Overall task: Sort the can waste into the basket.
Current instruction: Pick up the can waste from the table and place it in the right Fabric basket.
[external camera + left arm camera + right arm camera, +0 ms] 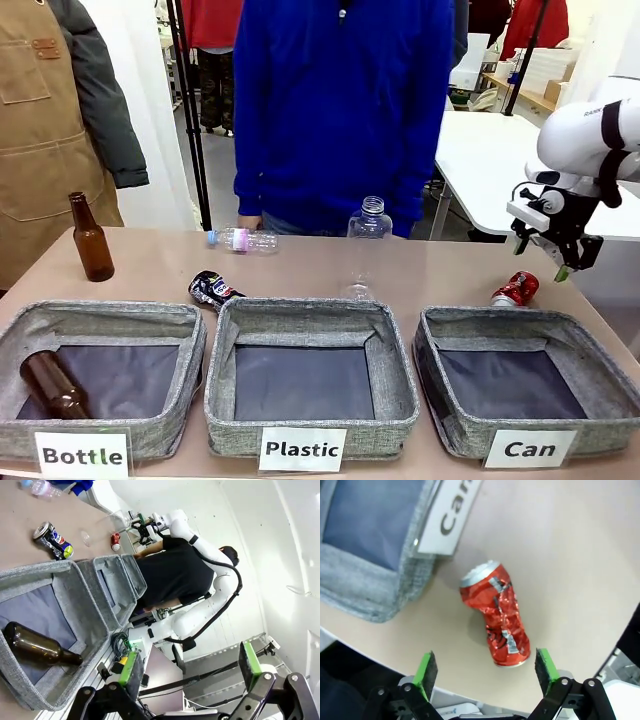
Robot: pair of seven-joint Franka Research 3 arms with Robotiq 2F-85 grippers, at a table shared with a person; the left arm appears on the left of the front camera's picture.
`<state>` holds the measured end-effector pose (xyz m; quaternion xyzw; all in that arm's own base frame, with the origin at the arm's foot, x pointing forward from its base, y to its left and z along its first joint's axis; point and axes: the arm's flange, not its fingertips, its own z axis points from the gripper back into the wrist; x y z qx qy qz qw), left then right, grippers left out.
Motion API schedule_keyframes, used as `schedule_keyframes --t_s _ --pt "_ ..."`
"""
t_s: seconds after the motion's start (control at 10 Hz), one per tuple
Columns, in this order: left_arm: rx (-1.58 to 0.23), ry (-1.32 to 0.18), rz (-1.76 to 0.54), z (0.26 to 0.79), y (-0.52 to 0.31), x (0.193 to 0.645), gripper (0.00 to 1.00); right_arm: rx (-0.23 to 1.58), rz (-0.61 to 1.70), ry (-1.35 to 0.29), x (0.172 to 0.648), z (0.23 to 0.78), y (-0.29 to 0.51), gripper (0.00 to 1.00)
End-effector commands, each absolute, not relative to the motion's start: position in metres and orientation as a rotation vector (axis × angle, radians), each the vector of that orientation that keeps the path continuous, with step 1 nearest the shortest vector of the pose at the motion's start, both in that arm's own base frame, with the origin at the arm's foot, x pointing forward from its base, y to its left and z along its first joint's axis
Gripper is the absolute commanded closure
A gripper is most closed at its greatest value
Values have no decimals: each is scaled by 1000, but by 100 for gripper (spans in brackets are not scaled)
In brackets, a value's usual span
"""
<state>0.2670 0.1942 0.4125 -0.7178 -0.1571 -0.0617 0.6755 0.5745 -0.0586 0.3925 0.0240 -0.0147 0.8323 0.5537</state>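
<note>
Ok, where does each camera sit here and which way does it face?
Front: fixed between the arms, faces a person across the table; right end effector near the red can.
Left wrist: on the left arm, looks along the Bottle basket; left end effector open.
Right wrist: looks down on the red can; right end effector open.
Shared: all show the red can.

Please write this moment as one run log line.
right gripper: open, over red can | left gripper: open | black can: on table | red can: on table by basket

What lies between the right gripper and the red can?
Nothing; front view shows a clear gap between the open right gripper and the red can below it.
</note>
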Motion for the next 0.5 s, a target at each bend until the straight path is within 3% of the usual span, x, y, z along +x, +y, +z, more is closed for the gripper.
schedule_keyframes --t_s 0.0,0.4 --pt "-1611 -332 -139 414 194 264 0 80 1918 -32 573 392 -55 0" --pt "-1675 -275 -243 398 129 273 0 -57 2249 123 566 363 -52 0"
